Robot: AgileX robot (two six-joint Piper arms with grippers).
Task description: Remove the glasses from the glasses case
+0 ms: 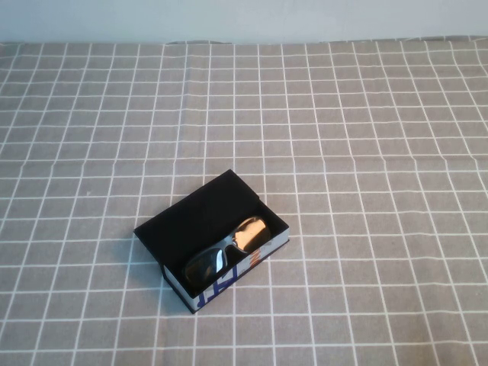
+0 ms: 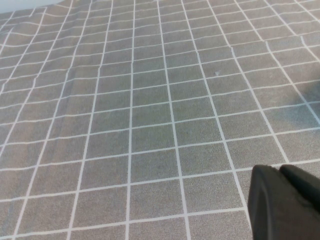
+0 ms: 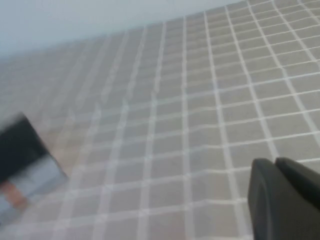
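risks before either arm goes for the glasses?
The glasses lie tight along the near wall of the open glasses case, so fingers may hit the rim. The loose case could slide on the checked cloth. Left gripper and right gripper are both away, over bare cloth.

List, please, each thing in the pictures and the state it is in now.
Case: open, lying flat on the cloth, untouched.
Glasses: inside the case, lenses up, not yet taken out.
Cloth: spread over the table, slightly wrinkled.
Left pincer: over bare cloth, holding nothing, out of the high view.
Right pincer: over bare cloth, away from the case, holding nothing, out of the high view.
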